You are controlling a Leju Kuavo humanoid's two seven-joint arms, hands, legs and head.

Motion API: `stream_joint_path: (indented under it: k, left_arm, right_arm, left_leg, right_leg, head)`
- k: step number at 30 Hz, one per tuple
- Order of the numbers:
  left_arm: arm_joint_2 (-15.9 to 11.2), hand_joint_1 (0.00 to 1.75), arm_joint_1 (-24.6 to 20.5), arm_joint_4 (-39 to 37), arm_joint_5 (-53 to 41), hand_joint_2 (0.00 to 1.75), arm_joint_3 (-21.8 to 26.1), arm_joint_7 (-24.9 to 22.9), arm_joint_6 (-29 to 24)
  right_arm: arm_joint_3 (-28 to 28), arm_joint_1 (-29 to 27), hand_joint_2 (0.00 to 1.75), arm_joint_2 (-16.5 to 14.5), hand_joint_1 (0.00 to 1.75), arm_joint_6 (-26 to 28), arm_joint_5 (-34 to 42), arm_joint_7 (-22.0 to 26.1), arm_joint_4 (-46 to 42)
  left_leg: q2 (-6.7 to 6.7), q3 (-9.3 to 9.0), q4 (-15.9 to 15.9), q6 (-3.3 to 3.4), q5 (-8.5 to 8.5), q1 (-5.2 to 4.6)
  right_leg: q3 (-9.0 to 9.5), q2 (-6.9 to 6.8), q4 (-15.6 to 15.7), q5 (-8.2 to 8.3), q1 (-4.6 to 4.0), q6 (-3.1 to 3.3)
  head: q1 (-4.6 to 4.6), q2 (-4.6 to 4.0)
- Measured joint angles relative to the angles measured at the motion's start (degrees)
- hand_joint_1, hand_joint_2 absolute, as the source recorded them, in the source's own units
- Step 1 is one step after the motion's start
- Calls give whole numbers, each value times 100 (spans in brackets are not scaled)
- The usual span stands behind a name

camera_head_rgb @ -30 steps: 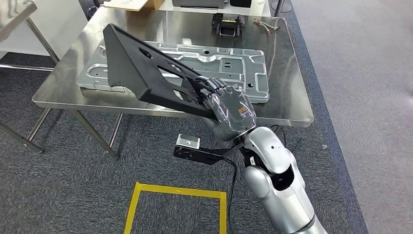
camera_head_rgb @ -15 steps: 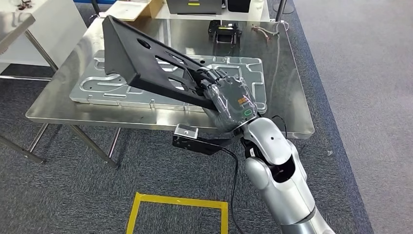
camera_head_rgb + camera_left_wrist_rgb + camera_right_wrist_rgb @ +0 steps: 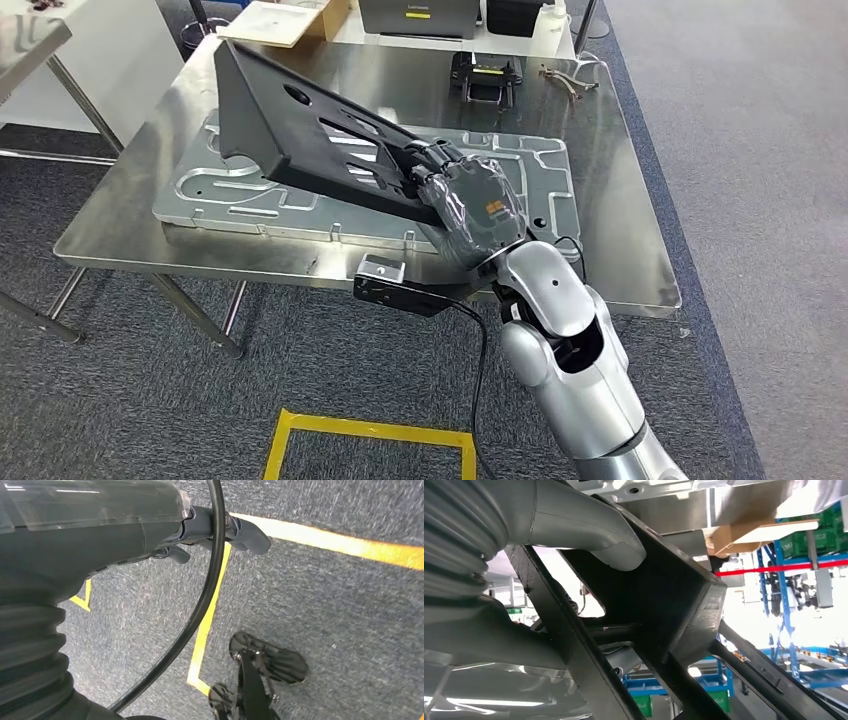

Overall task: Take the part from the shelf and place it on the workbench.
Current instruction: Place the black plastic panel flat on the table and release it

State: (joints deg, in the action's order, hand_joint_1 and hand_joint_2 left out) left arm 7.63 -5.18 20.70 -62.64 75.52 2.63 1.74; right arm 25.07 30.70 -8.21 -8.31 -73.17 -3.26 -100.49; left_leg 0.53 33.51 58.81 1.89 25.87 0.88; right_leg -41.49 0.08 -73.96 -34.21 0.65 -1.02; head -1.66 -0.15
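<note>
Part (image 3: 300, 135): a black, flat bracket with slotted cut-outs and an upturned end wall, held tilted above the bench (image 3: 620, 250), its raised end toward the far left corner and its low end near the front edge. The right robot hand (image 3: 470, 205) grips that low end, fingers (image 3: 425, 165) wrapped over the top face; the part's underside and the contact beneath it are hidden in the head view. In the right wrist view the grey thumb (image 3: 589, 530) presses against the black part (image 3: 664, 595), which blocks most of what lies beyond. Under the part, a grey cast metal plate (image 3: 540, 190) lies flat along the front half of the bench, partly covered by part and hand. At the far edge sit a small black fixture (image 3: 483, 77), a loose cable (image 3: 565, 80), a cardboard box (image 3: 280, 22) and dark equipment cut off by the frame. The left robot hand (image 3: 100, 525) hangs over grey carpet with yellow floor tape (image 3: 210, 615); its fingers are open.
</note>
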Motion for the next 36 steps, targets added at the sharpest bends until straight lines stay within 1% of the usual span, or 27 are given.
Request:
stream_joint_path:
  k: [1,3,4,5,6,7,9,10,11,14,15,16,18,19,20,21,23,25,27,29,30,31,32,33,34,35,36]
  left_arm:
    - [-1,0,3,0,-3,175,0,1,-3]
    - [6,0,3,-1,-11,175,-2,4,-8]
    - [16,0,-1,-2,-14,175,-2,6,-11]
    - [24,0,-11,-3,-16,175,-3,7,-13]
    - [33,0,-17,-4,-16,175,-3,8,-14]
    - [36,0,-22,-4,-16,175,-3,8,-16]
    - [26,0,-20,-4,-16,175,-3,8,-20]
    - [24,0,-24,-4,-15,175,-3,7,-21]
    - [21,0,-30,-4,-15,175,-3,5,-22]
    - [13,0,-24,-4,-12,175,-3,-4,-23]
    - [8,0,-15,-4,-11,175,-2,-7,-24]
    - [7,0,-9,-4,-10,175,-2,-7,-25]
    - [6,0,-4,-5,-2,175,-2,-8,-25]
    - [7,0,-7,-5,2,175,-2,-9,-24]
    - [8,0,-11,-5,6,175,-3,-11,-24]
    - [8,0,-10,-5,8,175,-2,-15,-23]
    - [8,0,-3,-4,11,175,-1,-21,-23]
    - [10,0,1,-4,15,175,-2,-24,-24]
    - [10,0,-11,-4,19,175,-2,-25,-25]
    - [10,0,-15,-4,21,175,-1,-31,-27]
    - [10,0,-13,-4,22,175,-1,-36,-30]
    - [10,0,-11,-4,24,175,-1,-43,-32]
    - [10,0,-10,-4,25,175,-1,-50,-33]
    - [10,0,-10,-4,27,175,-1,-58,-34]
    - [16,0,-13,-4,28,175,-1,-66,-34]
    - [21,0,-19,-4,30,175,-1,-72,-34]
    - [27,0,-23,-4,32,175,-1,-78,-34]
  right_arm:
    - [0,-4,175,1,175,0,-5,-1,8]
    - [0,-2,175,2,175,0,-15,-4,15]
    - [0,2,175,2,175,-1,-19,-4,16]
    - [0,7,175,1,175,-3,-23,-4,16]
    - [0,9,175,-1,175,-4,-26,-3,17]
    - [0,10,175,-2,175,-7,-28,-3,17]
    - [0,10,175,-4,175,-8,-33,-5,16]
    - [0,18,175,-7,175,-8,-38,-7,16]
    - [0,25,175,-10,175,-10,-44,-8,16]
    - [0,2,175,-18,175,-31,-73,-10,20]
    - [0,-15,175,-18,175,-38,-81,-11,21]
    - [0,-27,175,-18,175,-44,-84,-13,22]
    - [0,-35,175,-18,175,-51,-86,-15,23]
    - [0,-33,175,-18,175,-54,-86,-15,27]
    - [0,-31,175,-19,175,-55,-86,-17,29]
    - [0,-34,175,-19,175,-56,-87,-18,34]
    - [0,-40,175,-19,175,-57,-89,-20,39]
    - [-1,-36,175,-20,175,-57,-92,-21,43]
    - [-2,-29,175,-19,175,-57,-94,-24,53]
    - [-3,-46,175,-16,175,-63,-96,-26,83]
    - [-4,-58,175,-15,175,-69,-99,-26,105]
    - [-5,-66,175,-13,175,-76,-104,-27,128]
    - [-9,-68,175,-11,175,-81,-113,-28,152]
    - [-16,-66,175,-10,175,-85,-123,-31,175]
    - [-28,-58,175,-10,175,-86,-137,-38,200]
    - [-45,-50,175,-10,175,-88,-152,-44,226]
    - [-64,-44,175,-11,175,-90,-167,-52,252]
  left_leg:
    - [8,-67,0,3,49,-18]
    - [19,-207,-8,3,150,-53]
    - [29,-267,-21,-9,194,-62]
    - [34,-310,-41,-35,233,-63]
    - [36,-348,-40,-67,241,-62]
    - [38,-391,-40,-108,228,-66]
    - [21,-429,60,-165,231,-71]
    - [12,-376,209,-189,277,-68]
    - [3,-245,467,-206,382,-57]
    - [-8,371,1407,-297,790,-13]
    - [-10,493,1493,-332,791,3]
    - [-12,514,1362,-367,643,21]
    - [-19,319,661,-424,115,61]
    - [-26,223,315,-430,-26,62]
    - [-33,156,105,-401,-96,55]
    - [-36,137,27,-350,-91,41]
    - [-40,130,24,-231,-106,32]
    - [-36,99,-1,-152,-122,53]
    - [-35,67,-19,-88,-99,63]
    - [-35,41,-19,-60,-57,57]
    - [-33,16,-19,-57,-32,54]
    - [-28,-19,-19,-61,-5,52]
    - [-22,-66,-19,-68,27,49]
    - [-16,-116,-23,-78,61,48]
    - [-10,-160,-25,-99,97,38]
    - [-6,-189,-29,-125,127,30]
    - [-3,-205,-38,-155,152,27]
  right_leg:
    - [-9,0,169,139,-13,33]
    - [193,7,890,709,-68,165]
    - [289,13,1195,909,-105,235]
    - [363,21,1410,1031,-139,294]
    - [406,30,1523,1072,-166,343]
    - [443,31,1570,1036,-177,374]
    - [603,23,1698,1084,-144,417]
    - [678,14,1732,1081,-121,429]
    - [740,7,1757,1074,-101,431]
    - [822,8,1757,976,-95,423]
    - [852,13,1746,938,-87,407]
    - [889,18,1728,894,-74,384]
    - [970,22,1674,787,-43,321]
    - [995,23,1638,738,-38,286]
    - [998,24,1611,700,-42,250]
    - [995,24,1597,671,-50,214]
    - [991,27,1593,632,-67,152]
    - [950,23,1451,527,-58,94]
    - [645,19,873,264,-38,42]
    - [146,18,98,36,-24,10]
    - [-28,18,-102,59,-21,6]
    - [-87,18,-68,208,-21,15]
    - [-21,18,193,448,-25,36]
    - [129,18,599,727,-35,73]
    - [296,14,999,922,-57,115]
    - [424,10,1303,1037,-77,151]
    - [496,8,1476,1071,-98,180]
  head:
    - [0,0]
    - [-1,0]
    - [-3,0]
    - [-4,0]
    - [-6,0]
    - [-6,0]
    - [-6,0]
    - [-7,0]
    - [-7,0]
    - [-6,0]
    - [-7,0]
    - [-6,0]
    - [-6,0]
    - [-6,0]
    - [-6,0]
    - [-6,0]
    - [-7,0]
    - [-5,0]
    - [-4,0]
    - [-4,0]
    - [-4,0]
    - [-4,0]
    - [-4,0]
    - [-4,0]
    - [-4,0]
    - [-5,0]
    - [-5,0]
